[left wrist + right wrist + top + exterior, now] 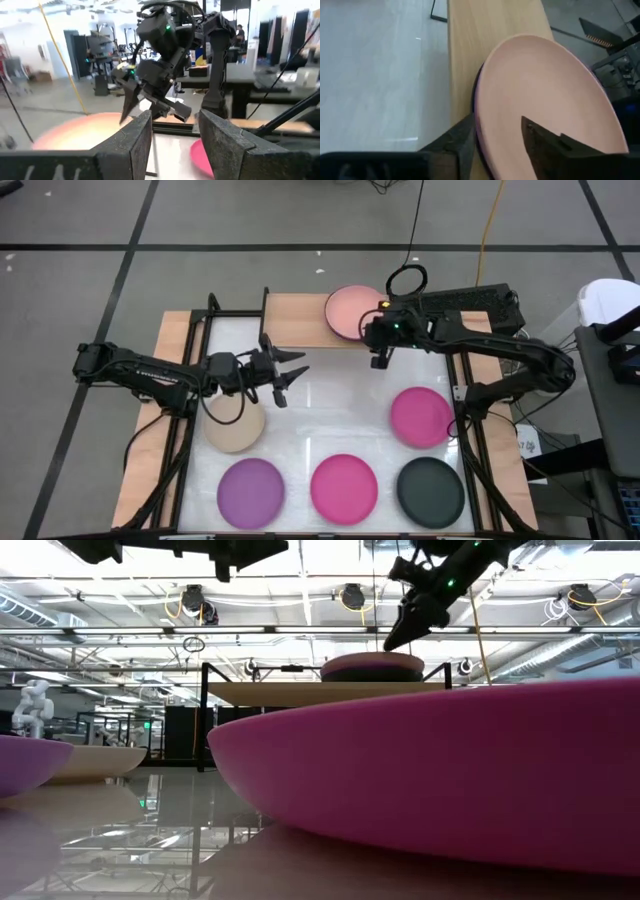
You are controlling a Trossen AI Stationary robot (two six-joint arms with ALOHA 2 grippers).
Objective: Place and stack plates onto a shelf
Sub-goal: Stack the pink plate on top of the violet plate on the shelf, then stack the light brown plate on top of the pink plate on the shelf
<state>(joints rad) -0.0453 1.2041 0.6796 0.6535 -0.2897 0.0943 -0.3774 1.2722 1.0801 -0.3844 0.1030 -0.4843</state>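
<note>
The shelf [300, 320] stands at the table's far edge, with a light wooden board on black legs. On it sits a stack of plates with a pale pink plate [350, 313] on top; dark and purple rims [476, 107] show under it. My right gripper [497, 125] is open, just above the stack's near right rim, its fingers either side of the rim without touching. In the low view it [400, 635] hangs clear above the stack [372, 666]. My left gripper [290, 383] is open and empty, held above the table beside the beige plate [235, 425].
On the white table lie a purple plate [251, 493], a magenta plate [344, 488], a dark grey plate [431, 490] and a second magenta plate [420, 416]. Black frame rails [190, 380] run along both sides. Bare board remains left of the stack.
</note>
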